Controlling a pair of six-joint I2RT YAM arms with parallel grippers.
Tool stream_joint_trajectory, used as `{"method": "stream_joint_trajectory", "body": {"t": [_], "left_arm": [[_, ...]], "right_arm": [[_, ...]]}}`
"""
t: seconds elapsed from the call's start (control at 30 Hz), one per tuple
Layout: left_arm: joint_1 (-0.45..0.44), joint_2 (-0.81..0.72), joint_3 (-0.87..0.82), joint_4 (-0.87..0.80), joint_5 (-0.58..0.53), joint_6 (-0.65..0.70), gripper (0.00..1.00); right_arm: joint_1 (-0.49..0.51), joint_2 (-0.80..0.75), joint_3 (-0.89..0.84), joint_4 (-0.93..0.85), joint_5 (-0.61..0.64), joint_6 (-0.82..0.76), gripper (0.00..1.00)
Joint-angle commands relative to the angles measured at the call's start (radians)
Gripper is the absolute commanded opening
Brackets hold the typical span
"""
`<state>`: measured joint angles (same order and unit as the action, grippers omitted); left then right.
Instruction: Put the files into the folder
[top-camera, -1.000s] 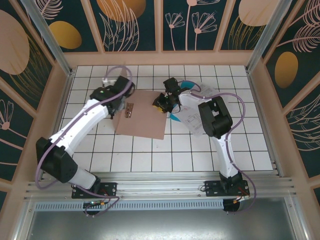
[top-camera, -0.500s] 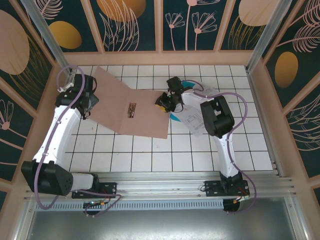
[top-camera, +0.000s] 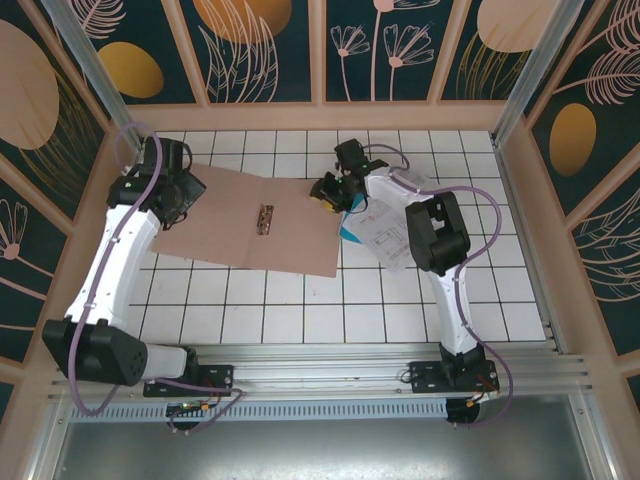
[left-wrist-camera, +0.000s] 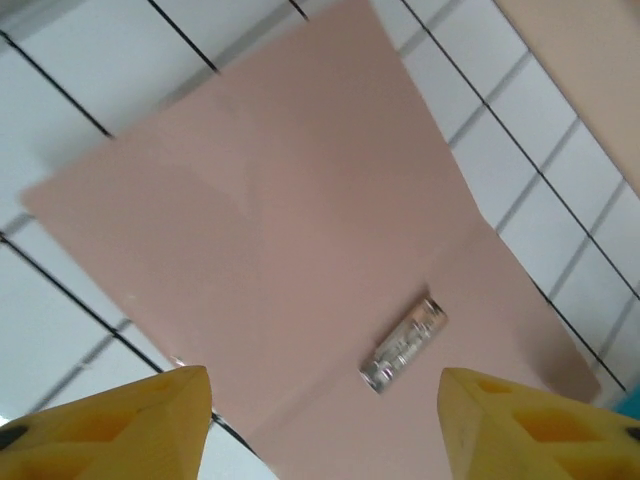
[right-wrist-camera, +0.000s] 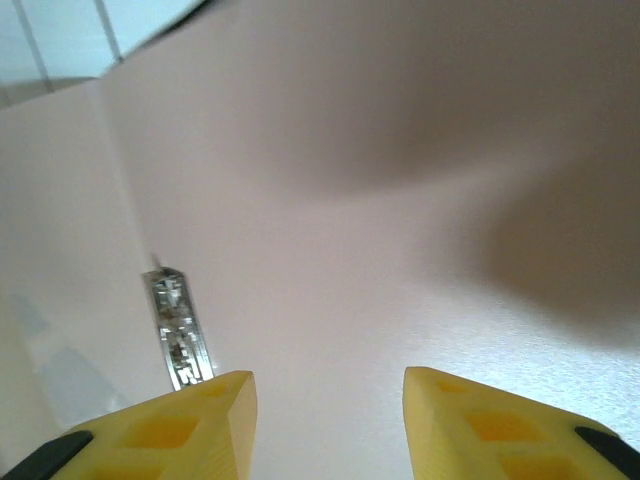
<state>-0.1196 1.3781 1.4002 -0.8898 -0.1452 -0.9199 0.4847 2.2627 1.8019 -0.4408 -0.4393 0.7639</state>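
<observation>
The pinkish-brown folder (top-camera: 290, 245) lies opened flat on the white tiles, its metal clip (top-camera: 265, 218) along the centre fold. My left gripper (top-camera: 188, 190) hovers over the folder's left flap, open with nothing between its yellow fingers. In the left wrist view the open cover (left-wrist-camera: 300, 220) and the clip (left-wrist-camera: 403, 345) lie beyond the gripper (left-wrist-camera: 325, 372). My right gripper (top-camera: 326, 190) is at the folder's right edge, open and empty. Its wrist view looks across the folder's inside (right-wrist-camera: 380, 220), with the gripper (right-wrist-camera: 329, 374) beside the clip (right-wrist-camera: 180, 325). The files, white printed sheets (top-camera: 383, 238) over a teal sheet (top-camera: 347, 233), lie right of the folder, partly under the right arm.
Wooden walls (top-camera: 520, 180) and aluminium posts (top-camera: 90, 60) enclose the tiled table (top-camera: 300, 310). Cables loop off both arms. Bare tiles stretch along the front of the table, below the folder.
The folder's left cover swung up and over to the left with my left gripper, and now lies flat and open. The left gripper has let it go. The right gripper rose slightly.
</observation>
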Motion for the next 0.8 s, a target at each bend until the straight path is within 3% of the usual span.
{"method": "stream_joint_trajectory", "body": {"t": [0.0,0.4,0.77], "left_arm": [[-0.023,0.117,-0.026,0.072,0.218,0.098,0.59],[-0.266,0.628,0.262,-0.018,0.104,0.363,0.58],[-0.408,0.918,0.540,-0.077,0.027,0.389,0.54]], "right_arm": [[-0.024,-0.091,0.002,-0.028,0.034,-0.035,0.44],[-0.253,-0.463,-0.524,0.117,0.062,0.033,0.44],[-0.478,-0.615,-0.809,0.141,0.090,0.062,0.43]]}}
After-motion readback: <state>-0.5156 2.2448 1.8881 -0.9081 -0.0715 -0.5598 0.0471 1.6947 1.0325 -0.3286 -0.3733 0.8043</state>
